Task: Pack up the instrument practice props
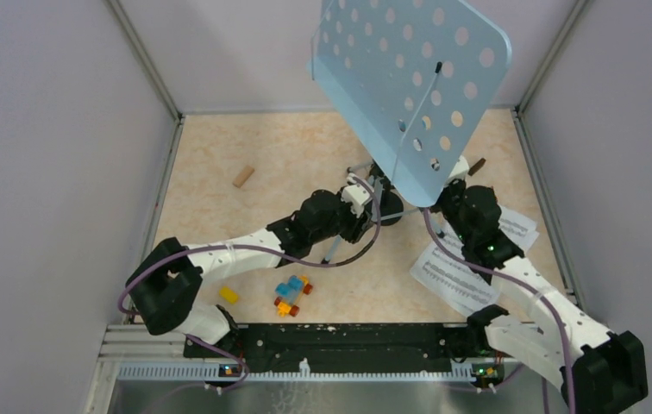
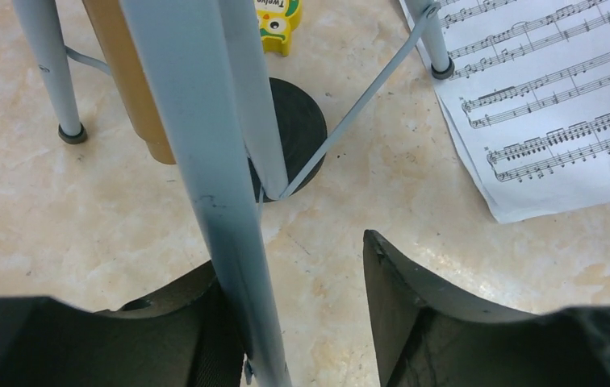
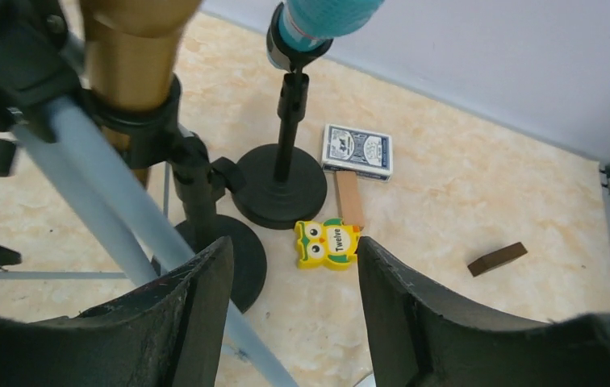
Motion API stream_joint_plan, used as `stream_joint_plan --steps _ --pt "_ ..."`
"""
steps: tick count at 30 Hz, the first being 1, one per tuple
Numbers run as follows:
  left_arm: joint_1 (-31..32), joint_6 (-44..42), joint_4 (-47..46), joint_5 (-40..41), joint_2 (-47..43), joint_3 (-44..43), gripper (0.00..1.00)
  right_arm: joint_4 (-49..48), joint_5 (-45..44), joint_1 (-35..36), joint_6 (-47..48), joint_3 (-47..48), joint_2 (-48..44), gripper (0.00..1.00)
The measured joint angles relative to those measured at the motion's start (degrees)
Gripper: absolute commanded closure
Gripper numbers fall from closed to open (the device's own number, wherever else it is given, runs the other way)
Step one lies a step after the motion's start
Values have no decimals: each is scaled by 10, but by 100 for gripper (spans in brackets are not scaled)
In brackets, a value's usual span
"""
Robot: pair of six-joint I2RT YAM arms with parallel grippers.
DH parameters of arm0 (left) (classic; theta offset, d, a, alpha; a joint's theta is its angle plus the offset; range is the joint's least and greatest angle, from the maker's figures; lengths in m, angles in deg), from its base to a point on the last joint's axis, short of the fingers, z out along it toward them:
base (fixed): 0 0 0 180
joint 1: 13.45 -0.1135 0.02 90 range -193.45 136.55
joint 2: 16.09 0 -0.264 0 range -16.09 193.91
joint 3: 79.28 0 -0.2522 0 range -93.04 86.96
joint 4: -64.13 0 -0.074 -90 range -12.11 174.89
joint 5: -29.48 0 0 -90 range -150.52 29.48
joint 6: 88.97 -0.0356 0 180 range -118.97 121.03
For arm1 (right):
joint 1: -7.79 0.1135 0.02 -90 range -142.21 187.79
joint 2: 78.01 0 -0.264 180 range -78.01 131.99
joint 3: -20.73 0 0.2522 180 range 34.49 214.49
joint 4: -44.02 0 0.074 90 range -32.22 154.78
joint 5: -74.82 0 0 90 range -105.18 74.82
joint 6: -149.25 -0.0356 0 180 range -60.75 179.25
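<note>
**Task items.** A pale-blue perforated metal music rack stands upright on tripod legs at the far right-centre of the beige marbled table. Its plate is tilted and overhangs only the right gripper.

**Left gripper**: the jaws are apart. One of the rack's pale-blue legs stands between them, hard against one finger and clear of the other, so it is not clamped.

**Right gripper**: the jaws are apart with nothing between them. A pale-blue rack tube crosses just in front of one finger.

**Obstructions at the rack's foot.**
- A gold microphone sits in a black round-based holder, close among the legs.
- A blue microphone sits in a second black round-based holder, just behind the first.
- A yellow owl-shaped tile lies just beside the two bases.
- A pale wooden block lies between the tile and a blue-backed pack of cards.
- A dark brown block lies apart, toward the wall.

**Pages.** White sheet-music pages lie flat to the right of the rack, partly under the right arm. One rubber rack foot rests at a page's edge.

**Other items.**
- A small colourful toy-block car and a yellow block lie on the near side, well apart from the rack.
- A tan wooden block lies at the far left.
</note>
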Motion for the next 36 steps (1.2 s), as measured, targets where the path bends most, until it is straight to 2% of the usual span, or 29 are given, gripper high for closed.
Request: stream_joint_plan --steps 4,6,12,15,16,24,31,33,36 --pt "3 13 -5 1 0 0 44 -1 62 -37 -19 10 45 43" --pt "3 19 -11 6 2 0 50 -1 85 -40 -18 10 52 43" --pt "3 23 -25 53 20 0 76 3 111 -40 -3 10 17 43" --pt "2 21 -36 73 27 0 98 28 129 -40 12 11 -26 43" --pt "2 20 -38 77 28 0 100 43 140 -40 17 15 -40 43" --pt "4 20 -57 92 30 6 100 107 257 -40 71 56 -46 38" --pt "4 24 -88 100 16 31 100 65 301 -33 87 55 44 36" --pt "4 26 -89 102 9 36 100 50 279 -16 106 55 73 40" --pt "4 27 -91 104 -5 47 100 24 234 42 157 55 112 59"
